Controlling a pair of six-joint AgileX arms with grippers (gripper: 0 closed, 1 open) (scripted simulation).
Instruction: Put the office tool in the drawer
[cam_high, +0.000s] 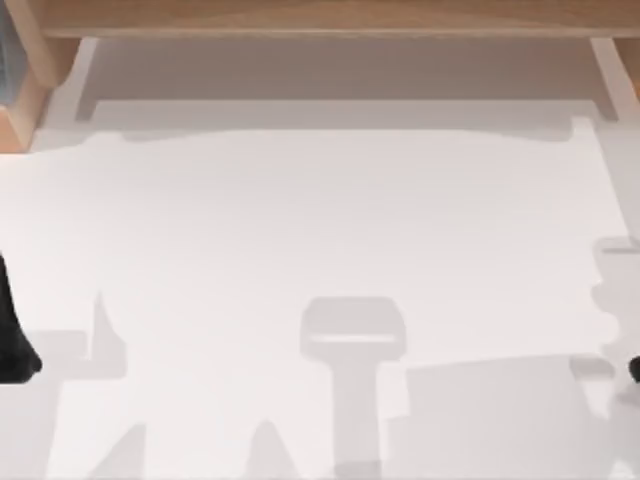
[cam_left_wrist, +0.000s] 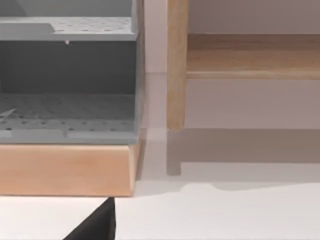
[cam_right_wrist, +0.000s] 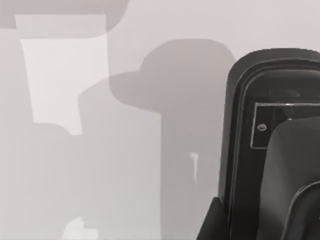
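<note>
**Left end effector** (cam_high: 14, 340): dark shape at the counter's left edge, towards the near-left corner. Grip state: cannot tell. In the left wrist view a black tip (cam_left_wrist: 97, 224) of it shows low over the white surface, near the drawer unit's wooden base.

**Right end effector** (cam_high: 635, 370): small dark sliver at the counter's right edge, towards the near-right corner. Grip state: cannot tell.

**Black body** (cam_right_wrist: 260, 150): seen in the right wrist view, close to the camera. It has a rounded top, a raised rim and a framed plate with a small screw. A smooth dark-grey curved part overlaps its lower half. Whether this is the tool or part of the arm cannot be told, so the tool's place cannot be told.

**Drawer unit** (cam_left_wrist: 70, 65): grey, with two open compartments stacked one above the other, each with a perforated floor. It sits on a light wooden base (cam_left_wrist: 65, 170) at the counter's far-left corner. Both compartments look bare as far as they show.

**Post** (cam_left_wrist: 176, 65): upright, light wood, just beside the drawer unit and apart from it by a narrow gap.

**Frame** (cam_high: 320, 18): wooden rail along the counter's far edge, joined to the post.

**Counter** (cam_high: 320, 220): white and flat, with grey shadows across its near half
</note>
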